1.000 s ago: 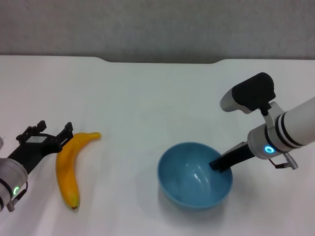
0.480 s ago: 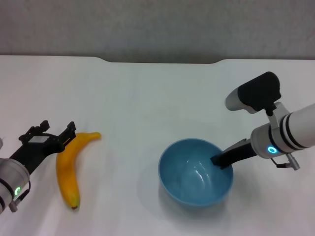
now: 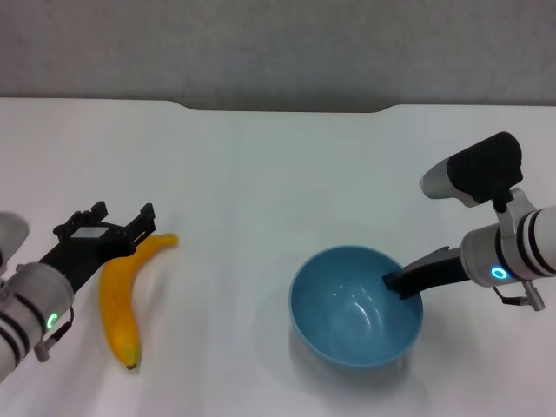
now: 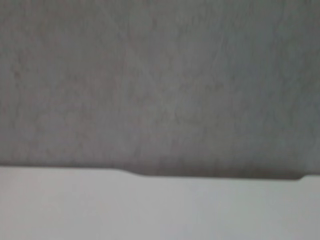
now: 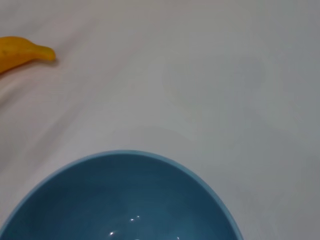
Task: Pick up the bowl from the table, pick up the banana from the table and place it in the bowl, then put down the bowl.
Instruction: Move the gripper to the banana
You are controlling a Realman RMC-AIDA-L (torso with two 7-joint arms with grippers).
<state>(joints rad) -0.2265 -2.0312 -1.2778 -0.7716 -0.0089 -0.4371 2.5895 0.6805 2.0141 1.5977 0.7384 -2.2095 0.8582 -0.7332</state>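
The light-blue bowl hangs a little above the white table at the front right, with its shadow under it. My right gripper is shut on the bowl's right rim. The bowl also fills the lower part of the right wrist view. The yellow banana lies on the table at the front left, and one end shows in the right wrist view. My left gripper is open, above and just left of the banana's upper end, not holding it.
The table's far edge with its shallow notch meets a grey wall. The left wrist view shows only that wall and the table's far edge.
My right gripper has carried the bowl a little to the right. My left gripper has moved right and farther from me, closer over the banana's upper end. The banana has not moved.
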